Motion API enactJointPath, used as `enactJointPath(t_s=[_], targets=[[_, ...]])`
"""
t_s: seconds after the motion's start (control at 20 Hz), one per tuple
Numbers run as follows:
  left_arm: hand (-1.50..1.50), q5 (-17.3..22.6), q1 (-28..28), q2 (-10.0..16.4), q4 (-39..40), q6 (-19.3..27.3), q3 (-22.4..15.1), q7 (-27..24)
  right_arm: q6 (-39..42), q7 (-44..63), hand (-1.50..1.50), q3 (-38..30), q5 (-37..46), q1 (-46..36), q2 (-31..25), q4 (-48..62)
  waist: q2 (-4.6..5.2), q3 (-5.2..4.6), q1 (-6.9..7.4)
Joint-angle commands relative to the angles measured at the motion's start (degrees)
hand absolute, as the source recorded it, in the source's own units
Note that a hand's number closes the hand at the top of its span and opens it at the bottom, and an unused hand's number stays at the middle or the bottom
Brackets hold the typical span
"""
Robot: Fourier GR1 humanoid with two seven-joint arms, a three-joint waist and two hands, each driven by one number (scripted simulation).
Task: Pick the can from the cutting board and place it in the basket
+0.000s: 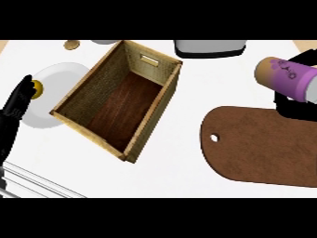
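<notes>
Head view: right hand [302, 109] grips purple-labelled can [291, 78], its writing unreadable.

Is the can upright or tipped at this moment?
Tipped. The can lies slanted in the right hand, whose fingers curl round it. Its pale end points to the lower right, near the cutting board's far edge.

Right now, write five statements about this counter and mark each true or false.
1. The purple can lies in the wooden basket. False: the basket holds nothing, and the can is in the right hand.
2. The right hand is curled round the can. True.
3. The brown cutting board has a hole near one end. True.
4. The left hand grips the white plate. False: its fingers are straight and hold nothing.
5. The basket stands between plate and cutting board. True.
</notes>
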Motion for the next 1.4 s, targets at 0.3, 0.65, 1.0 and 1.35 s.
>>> enactJointPath(t_s=[0.3, 0.65, 1.0, 1.35], targets=[[0.00, -2.1, -7.0, -2.3, 5.5, 0.6, -2.4, -0.8, 11.7, 28.7, 1.50, 9.1, 1.1, -29.3, 9.5, -14.5, 1.35, 0.00, 3.22], [0.00, -1.3, -6.9, -2.0, 1.6, -0.6, -3.1, 2.0, 12.8, 37.4, 1.50, 4.5, -2.7, -53.0, 13.0, 4.5, 1.30, 0.05, 4.60], [0.00, -2.0, -6.9, -2.2, 1.8, -0.6, -3.5, 1.5, 3.7, 40.4, 1.50, 5.6, -5.2, -62.1, 13.1, 22.3, 1.60, 0.07, 5.51], [0.00, -1.5, -5.6, -2.4, 2.6, -1.6, -3.1, -1.2, 1.2, 36.3, 1.50, 3.2, -8.3, -65.9, 13.1, 39.3, 1.87, 0.08, 5.67]])
